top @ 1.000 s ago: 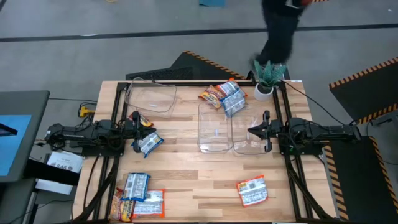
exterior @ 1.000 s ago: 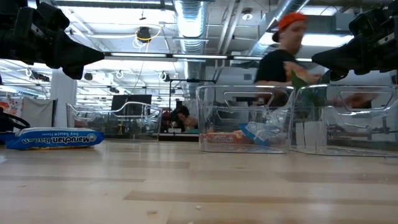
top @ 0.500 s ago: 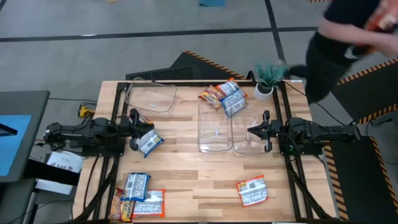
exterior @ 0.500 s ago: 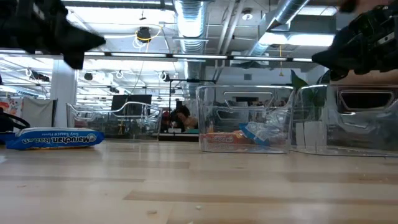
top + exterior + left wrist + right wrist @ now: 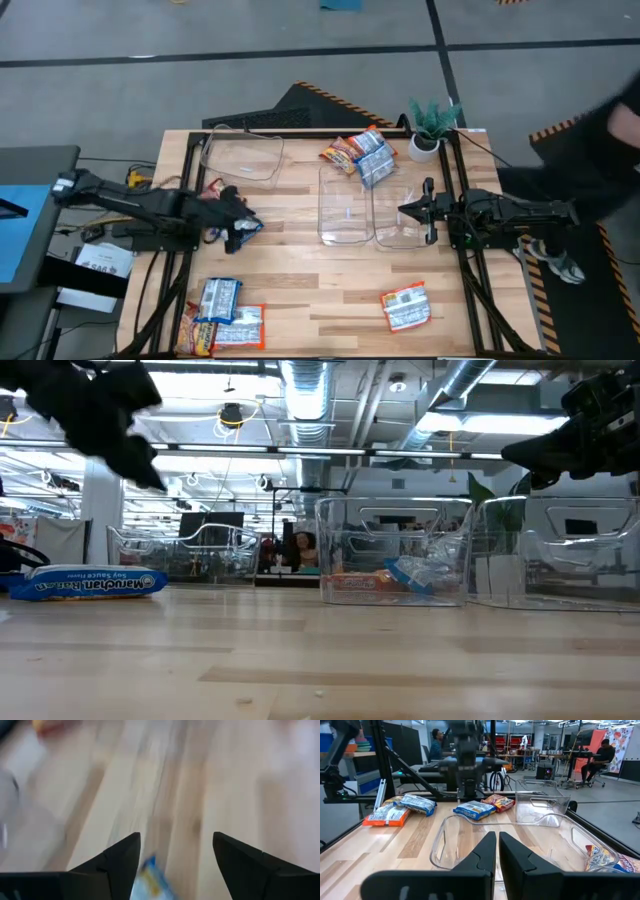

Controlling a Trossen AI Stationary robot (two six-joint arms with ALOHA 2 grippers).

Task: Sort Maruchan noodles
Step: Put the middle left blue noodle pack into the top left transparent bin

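Note:
Maruchan noodle packets lie flat about the table. A blue one [image 5: 252, 226] [image 5: 85, 582] lies near the left edge, partly under my left gripper [image 5: 236, 230], which slants down over it, open, touching nothing; the packet's corner [image 5: 150, 881] shows between the fingers. A red packet [image 5: 212, 189] lies just behind. More packets lie at the near left [image 5: 220, 312], the near right [image 5: 405, 306] and the far middle [image 5: 360, 155]. My right gripper [image 5: 405, 210] [image 5: 497, 851] waits level and shut above a clear bin.
Three clear bins stand on the table: one at the far left [image 5: 243, 155] and two side by side in the middle [image 5: 345, 208] [image 5: 400, 222]. A potted plant [image 5: 432, 125] stands at the far right corner. A person [image 5: 600, 150] moves beyond the right edge.
My left gripper has swung out from its level rest toward the table's middle, sunk a little and tipped nose down over the blue packet. The packets have not moved. The person behind the table has walked from the far side round to the right.

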